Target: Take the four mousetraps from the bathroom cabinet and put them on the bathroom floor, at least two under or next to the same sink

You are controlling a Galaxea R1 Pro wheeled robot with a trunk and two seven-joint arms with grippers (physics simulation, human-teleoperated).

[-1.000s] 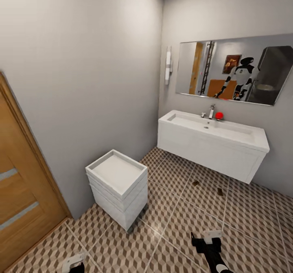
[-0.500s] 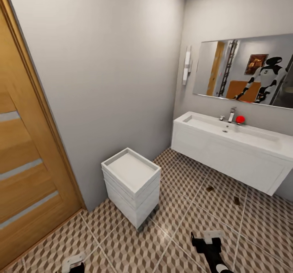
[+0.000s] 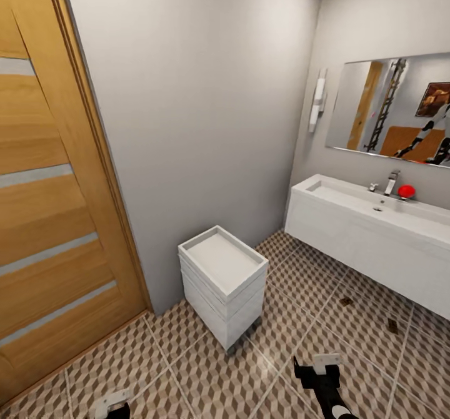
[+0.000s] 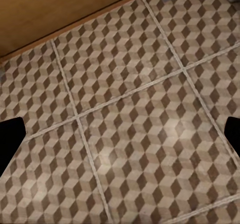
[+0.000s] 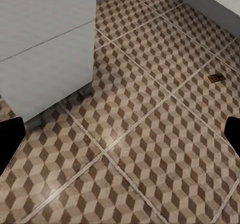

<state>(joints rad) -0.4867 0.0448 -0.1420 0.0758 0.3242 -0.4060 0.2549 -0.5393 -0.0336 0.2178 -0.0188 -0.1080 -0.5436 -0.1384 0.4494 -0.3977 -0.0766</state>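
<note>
Both claws, left (image 4: pixel 120 134) and right (image 5: pixel 120 134), are spread wide and empty over the cube-patterned tiled bathroom floor (image 3: pixel 206 375). Two small brown wooden mousetraps (image 3: pixel 345 301) lie ahead of the right claw, under the long white rectangular sink (image 3: pixel 375 219).

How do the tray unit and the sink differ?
The tray unit stands on the floor on small feet; the sink hangs off the wall, with floor showing under it. The unit is compact and boxy; the sink is long and wide. The sink carries a tap; the unit's top is bare. Both are white.
</note>
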